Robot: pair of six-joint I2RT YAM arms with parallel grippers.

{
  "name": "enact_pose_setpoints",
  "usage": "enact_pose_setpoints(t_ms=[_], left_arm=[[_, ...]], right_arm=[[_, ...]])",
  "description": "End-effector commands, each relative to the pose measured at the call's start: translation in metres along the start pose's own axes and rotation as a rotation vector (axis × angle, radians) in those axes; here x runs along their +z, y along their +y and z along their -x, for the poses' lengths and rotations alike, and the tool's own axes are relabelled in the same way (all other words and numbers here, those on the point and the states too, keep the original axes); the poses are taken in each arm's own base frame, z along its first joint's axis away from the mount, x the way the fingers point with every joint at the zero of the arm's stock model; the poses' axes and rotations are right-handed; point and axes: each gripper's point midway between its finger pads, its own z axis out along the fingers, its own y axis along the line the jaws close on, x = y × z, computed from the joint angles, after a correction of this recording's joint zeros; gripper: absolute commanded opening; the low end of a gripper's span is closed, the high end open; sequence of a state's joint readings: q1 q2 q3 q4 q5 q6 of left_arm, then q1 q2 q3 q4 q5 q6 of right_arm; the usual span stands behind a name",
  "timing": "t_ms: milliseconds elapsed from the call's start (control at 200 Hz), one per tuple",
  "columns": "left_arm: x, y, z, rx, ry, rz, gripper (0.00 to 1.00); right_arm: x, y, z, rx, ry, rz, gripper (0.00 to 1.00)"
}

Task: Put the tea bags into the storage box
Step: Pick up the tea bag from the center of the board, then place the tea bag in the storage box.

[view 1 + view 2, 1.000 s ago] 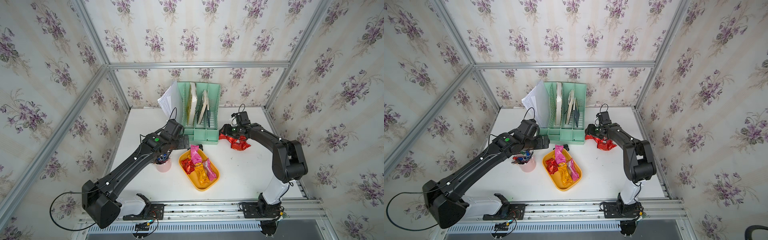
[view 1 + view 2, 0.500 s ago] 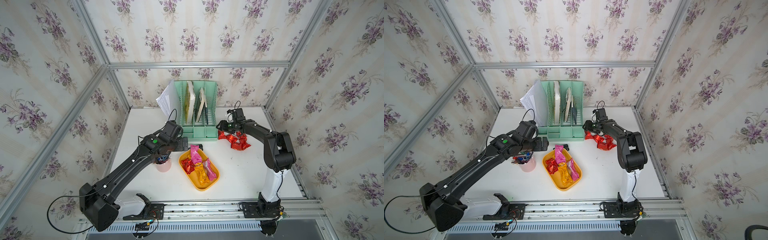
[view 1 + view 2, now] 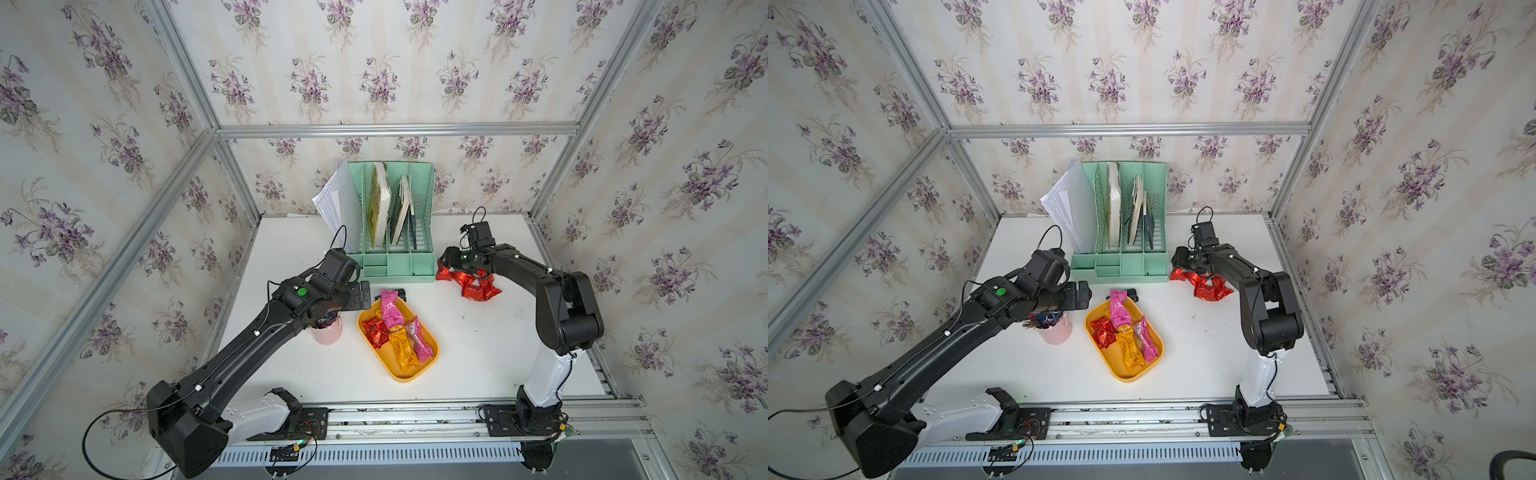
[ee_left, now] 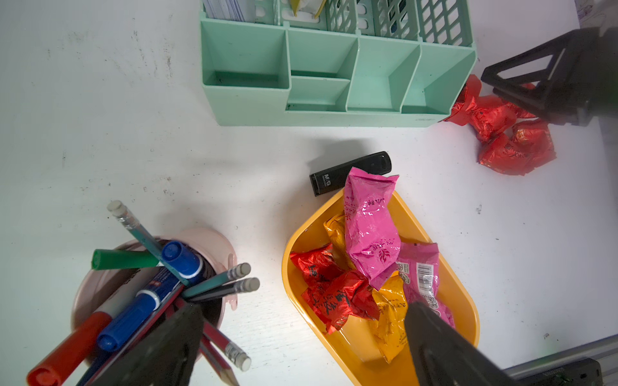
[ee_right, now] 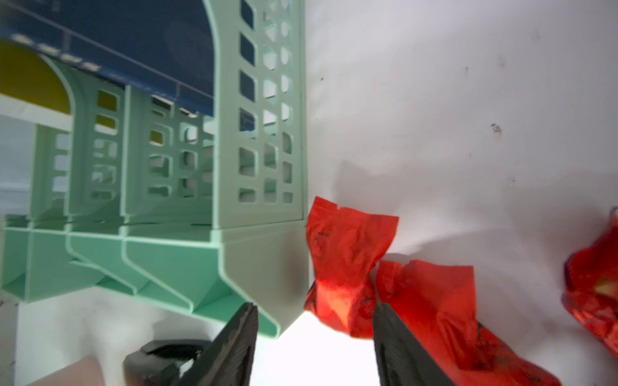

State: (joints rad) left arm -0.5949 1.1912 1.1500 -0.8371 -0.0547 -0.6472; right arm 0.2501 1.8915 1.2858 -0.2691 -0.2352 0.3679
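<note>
The storage box (image 3: 409, 376) (image 3: 1129, 376) (image 4: 351, 347) is a shallow yellow-orange tray in mid-table. Pink (image 3: 390, 311), red (image 3: 374, 332) and orange (image 3: 405, 353) tea bags lie in it. Several loose red tea bags (image 3: 473, 284) (image 3: 1208, 284) (image 4: 501, 133) (image 5: 347, 260) are piled by the organizer's right front corner. My right gripper (image 3: 446, 259) (image 5: 314, 334) is open and low at that corner. One fingertip is by the end red bag, the other by the organizer; nothing is gripped. My left gripper (image 3: 365, 295) (image 4: 301, 334) hangs open and empty above the gap between the pen cup and the box.
A mint-green file organizer (image 3: 390, 232) with papers and books stands at the back. A pink pen cup (image 3: 328, 334) (image 4: 214, 244) full of pens sits left of the box. A small black bar (image 4: 351, 172) lies behind the box. Walls and a front rail enclose the table.
My right gripper has stayed by the organizer's corner, over the near end of the red pile, and its jaws have narrowed slightly. The left arm has barely moved.
</note>
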Motion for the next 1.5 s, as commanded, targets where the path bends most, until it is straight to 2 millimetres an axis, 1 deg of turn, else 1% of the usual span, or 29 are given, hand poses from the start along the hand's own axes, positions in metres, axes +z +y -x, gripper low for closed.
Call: enact_pose_setpoints(t_ms=[0,60,180,265,330,425,500,595,724,814,864,914,959,1004,1044,1069,1074,1089,1134,1244,1309,1379,1439,1494], left_arm=[[-0.003,0.005,0.0,-0.019,-0.007,0.019,0.99],[-0.005,0.007,-0.001,-0.027,-0.009,0.024,0.99],[-0.007,0.009,-0.003,-0.049,-0.014,0.024,0.99],[-0.007,0.009,-0.004,-0.065,-0.012,0.023,0.99],[-0.006,0.01,-0.006,-0.077,-0.008,0.024,0.99],[-0.006,0.012,-0.01,-0.09,-0.002,0.028,0.99],[-0.006,0.013,-0.011,-0.098,-0.001,0.026,0.99],[-0.006,0.014,-0.014,-0.114,0.004,0.032,0.99],[-0.008,0.015,-0.015,-0.141,-0.005,0.027,0.99],[-0.009,0.015,-0.016,-0.153,-0.01,0.018,0.99],[-0.01,0.014,-0.017,-0.145,-0.009,0.01,0.99],[-0.012,0.014,-0.017,-0.129,-0.01,0.007,0.99],[-0.013,0.015,-0.017,-0.11,-0.009,0.01,0.99],[-0.013,0.015,-0.016,-0.089,-0.014,0.01,0.99],[-0.013,0.015,-0.015,-0.067,-0.017,0.009,0.99],[-0.013,0.015,-0.014,-0.054,-0.021,0.009,0.99],[-0.013,0.014,-0.013,-0.052,-0.022,0.008,0.99],[-0.013,0.014,-0.013,-0.044,-0.024,0.009,0.99],[-0.012,0.015,-0.011,-0.03,-0.029,0.017,0.99],[-0.012,0.013,-0.005,-0.005,-0.044,0.016,0.99],[-0.012,0.013,-0.004,-0.004,-0.052,0.01,0.99],[-0.011,0.01,-0.006,-0.001,-0.043,-0.013,0.99],[-0.011,0.01,-0.009,0.011,-0.035,-0.026,0.99],[-0.011,0.011,-0.013,0.026,-0.026,-0.031,0.99]], right_arm=[[0.008,-0.016,-0.005,0.015,0.023,-0.08,0.59],[0.013,-0.02,-0.009,0.019,0.034,-0.09,0.59],[0.024,-0.019,-0.017,0.029,0.063,-0.057,0.59],[0.03,-0.02,-0.021,0.035,0.079,-0.051,0.56],[0.032,-0.021,-0.023,0.035,0.086,-0.052,0.51],[0.031,-0.022,-0.022,0.022,0.084,-0.058,0.38],[0.027,-0.021,-0.019,0.007,0.073,-0.063,0.29],[0.016,-0.016,-0.014,-0.005,0.058,-0.054,0.26],[-0.011,0.002,-0.009,-0.022,0.027,0.007,0.24],[-0.032,0.021,-0.017,-0.043,0.019,0.083,0.23],[-0.042,0.033,-0.026,-0.061,0.026,0.118,0.23],[-0.051,0.049,-0.039,-0.094,0.039,0.159,0.23],[-0.056,0.066,-0.055,-0.126,0.064,0.192,0.23],[-0.06,0.083,-0.074,-0.168,0.092,0.212,0.23],[-0.063,0.102,-0.095,-0.223,0.119,0.22,0.23],[-0.065,0.11,-0.105,-0.253,0.129,0.212,0.23],[-0.065,0.116,-0.111,-0.27,0.137,0.217,0.23],[-0.066,0.125,-0.122,-0.296,0.151,0.219,0.23],[-0.07,0.142,-0.144,-0.346,0.175,0.219,0.23],[-0.083,0.176,-0.184,-0.375,0.205,0.244,0.23],[-0.089,0.19,-0.203,-0.388,0.207,0.258,0.23],[-0.094,0.199,-0.222,-0.41,0.222,0.247,0.23],[-0.097,0.203,-0.238,-0.425,0.232,0.231,0.23],[-0.097,0.203,-0.251,-0.43,0.245,0.216,0.23]])
